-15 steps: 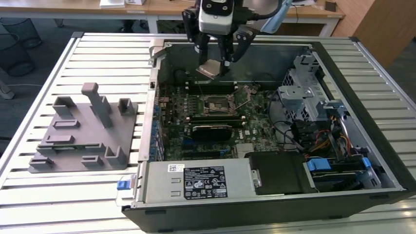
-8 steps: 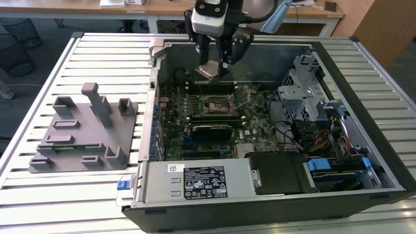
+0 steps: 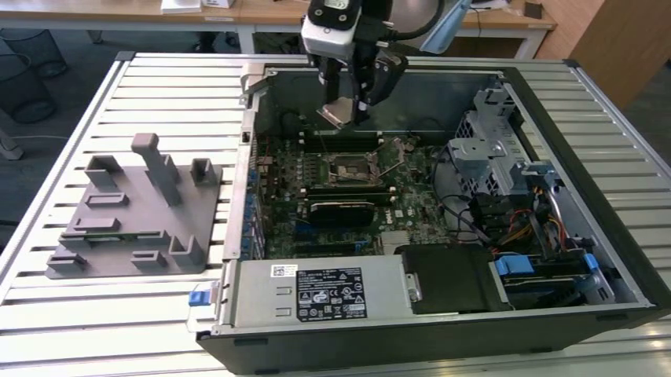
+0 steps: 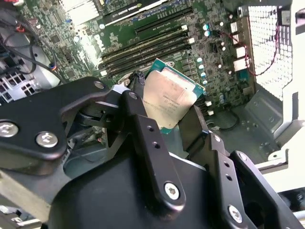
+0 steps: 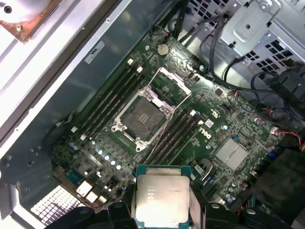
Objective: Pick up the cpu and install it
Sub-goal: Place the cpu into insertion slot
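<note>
The gripper (image 3: 348, 108) hung over the open computer case (image 3: 587, 236). Its two black fingers (image 4: 143, 121) were pinched on the cpu (image 4: 167, 98) at opposite edges. In the second wrist view the chip sat tilted between the fingertips, with its silvery metal top facing the camera. In the first wrist view its green border stuck out past the fingers. Below the chip and well apart from it, the cpu socket (image 5: 143, 116) on the green motherboard (image 5: 224, 124) showed its dark centre uncovered, with memory slots (image 5: 107, 98) along both sides. In the exterior view a grey plastic fixture (image 3: 131, 212) stood on the slatted table (image 3: 157, 86), at the exterior view's left of the case.
</note>
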